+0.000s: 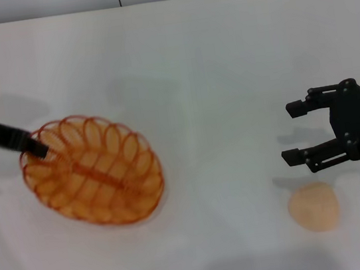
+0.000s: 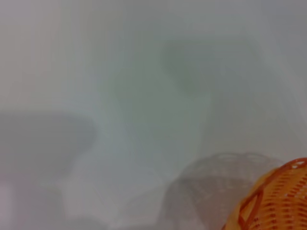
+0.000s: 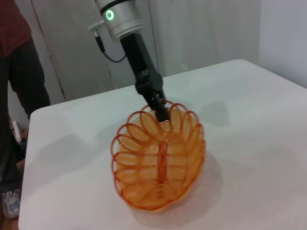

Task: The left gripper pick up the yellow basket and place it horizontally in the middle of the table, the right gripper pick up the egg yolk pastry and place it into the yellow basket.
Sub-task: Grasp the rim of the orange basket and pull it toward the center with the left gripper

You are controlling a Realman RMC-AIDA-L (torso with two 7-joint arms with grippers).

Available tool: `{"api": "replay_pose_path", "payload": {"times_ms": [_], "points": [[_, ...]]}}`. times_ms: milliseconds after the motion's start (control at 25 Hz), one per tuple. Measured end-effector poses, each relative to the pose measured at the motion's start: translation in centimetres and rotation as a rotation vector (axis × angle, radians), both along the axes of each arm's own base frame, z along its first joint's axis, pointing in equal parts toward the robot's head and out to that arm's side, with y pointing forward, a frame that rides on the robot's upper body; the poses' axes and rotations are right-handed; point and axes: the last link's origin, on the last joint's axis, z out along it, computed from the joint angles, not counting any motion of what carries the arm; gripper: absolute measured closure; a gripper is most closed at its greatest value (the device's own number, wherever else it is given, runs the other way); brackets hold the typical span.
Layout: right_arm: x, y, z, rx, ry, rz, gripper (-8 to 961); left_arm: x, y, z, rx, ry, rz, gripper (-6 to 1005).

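Now, from above, the left claw [image 1: 40, 150] pinches the yellow basket [image 1: 92, 171] rim at the desk's [image 1: 191, 73] left. The right claw [image 1: 295, 132] hangs wide by the egg yolk pastry [image 1: 313, 207]. Its wrist shows the basket lifted; that thin grip might slip.

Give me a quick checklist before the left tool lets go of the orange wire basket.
1. Left tool gripping the rim of the oval orange-yellow wire basket: ok.
2. Basket resting flat on the plain white table: not ok; it looks tilted and lifted, shadow beneath.
3. Basket lying horizontally: not ok, it sits diagonally.
4. Basket mid-table: not ok, left of centre.
5. Right tool open, apart from the basket: ok.
6. Round peach-cream pastry untouched on the table: ok.
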Motion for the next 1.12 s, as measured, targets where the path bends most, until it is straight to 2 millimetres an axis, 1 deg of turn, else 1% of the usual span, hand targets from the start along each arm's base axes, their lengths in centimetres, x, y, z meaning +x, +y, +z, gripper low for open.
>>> {"api": "replay_pose_path", "payload": {"times_ms": [240,400,600,680,920,1120], "points": [[0.0,0.1,0.0,0.002,0.001,0.001,96,1.3,1.0,-0.6,0.052,-0.073,-0.027,914],[0.0,0.1,0.0,0.002,0.001,0.001,96,2.2,1.4,-0.9,0.102,-0.158,0.001,916],[-0.1,0.1,0.0,0.002,0.001,0.004,96,2.1,1.4,-1.1,0.14,-0.209,0.054,917],[-0.2,0.2,0.0,0.001,0.001,0.007,95,1.8,1.2,-1.7,0.146,-0.242,0.103,917],[-0.5,0.2,0.1,-0.001,0.003,0.017,95,1.0,1.2,-2.5,0.163,-0.257,0.202,916],[-0.8,0.2,0.1,-0.005,0.012,0.025,95,0.9,1.2,-2.6,0.184,-0.268,0.269,916]]}}
